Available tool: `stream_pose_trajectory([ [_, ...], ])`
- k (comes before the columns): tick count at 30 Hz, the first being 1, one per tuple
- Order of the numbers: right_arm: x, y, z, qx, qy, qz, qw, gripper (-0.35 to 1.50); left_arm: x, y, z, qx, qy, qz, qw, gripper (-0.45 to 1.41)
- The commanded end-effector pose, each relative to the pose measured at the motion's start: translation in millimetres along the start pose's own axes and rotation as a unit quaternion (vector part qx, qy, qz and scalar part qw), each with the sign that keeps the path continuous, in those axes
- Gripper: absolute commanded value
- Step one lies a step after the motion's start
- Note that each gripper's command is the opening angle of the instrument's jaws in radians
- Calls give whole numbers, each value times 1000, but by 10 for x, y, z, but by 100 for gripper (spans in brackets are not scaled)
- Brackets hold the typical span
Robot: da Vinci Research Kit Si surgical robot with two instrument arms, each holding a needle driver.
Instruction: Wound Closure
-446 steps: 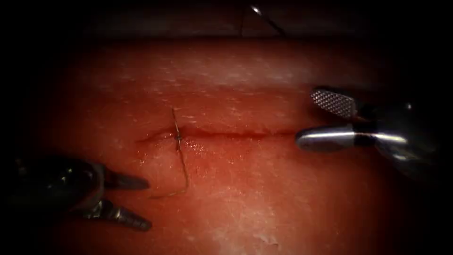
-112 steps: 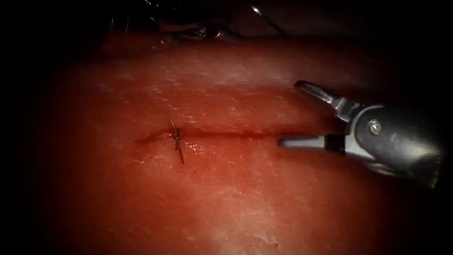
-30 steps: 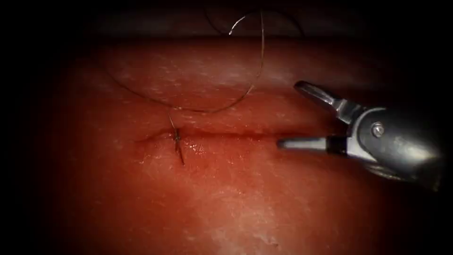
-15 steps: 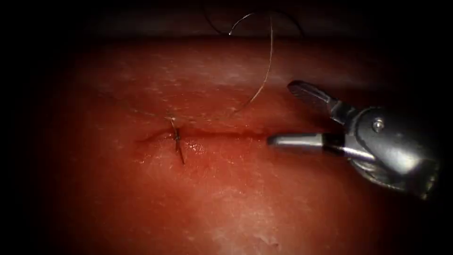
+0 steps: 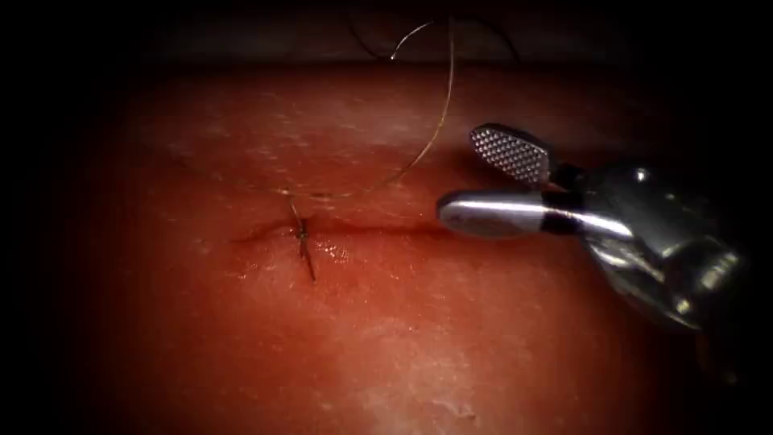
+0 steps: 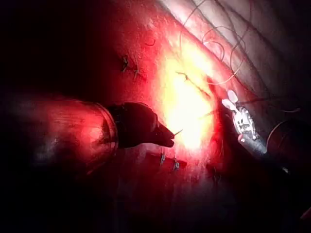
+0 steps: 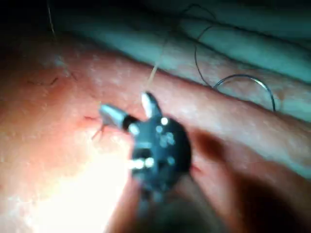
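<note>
The tissue (image 5: 386, 338) has a dark cut (image 5: 378, 230) running left to right. Near the cut's left end sits a knotted stitch (image 5: 303, 236) with short ends. Just beyond it a loose thread (image 5: 419, 153) arcs up toward the curved needle (image 5: 407, 36), which lies free beyond the tissue's far edge; I also see the needle (image 7: 252, 80) on the cloth there. My right tool (image 5: 459, 173) hovers open over the cut's right end, just right of the thread, holding nothing. My left tool (image 6: 167, 141) is a dark tapered tip, shut, holding nothing.
Pale folded cloth (image 7: 252, 48) lies beyond the tissue's far edge, with loops of loose thread (image 7: 199, 43) on it. Several older stitches (image 6: 167, 161) dot the tissue near my left tool. Red fluid (image 5: 334, 251) glistens beside the knot.
My right tool has moved left along the cut and rolled, its jaws still open. The thread arc has shifted slightly. Earlier, the stitch's long tail became short and the left tool left the endoscope view.
</note>
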Motion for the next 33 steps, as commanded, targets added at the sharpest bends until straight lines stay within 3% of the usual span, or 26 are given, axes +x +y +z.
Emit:
stream_pose_trajectory([
  [1, -1, 3, 1, 1, 0, -1, 1000, 125, -20, -25, 28, 19, 2, -2, 1000, 54],
  [6, 2, 6, -6, -2, 1, 2, 1000, 125, -50, -65, 81, 45, -15, 31, 998, 68],
  [11, 2, 7, -8, -1, 0, -4, 1000, 125, -65, -85, 130, 18, -51, 57, 997, 71],
  [20, 2, 8, -11, 0, 1, -7, 1000, 125, -15, -147, 196, 26, -46, 79, 995, 71],
  [25, 3, 10, -13, -4, 3, -17, 1000, 125, -13, -178, 221, 39, -44, 90, 994, 69],
  [29, 4, 13, -14, -14, -6, -79, 997, 125, -15, -205, 256, 23, -47, 136, 989, 67],
  [33, 7, 10, -19, -1, -23, -173, 985, 130, -5, -238, 296, 5, -39, 182, 983, 64],
])
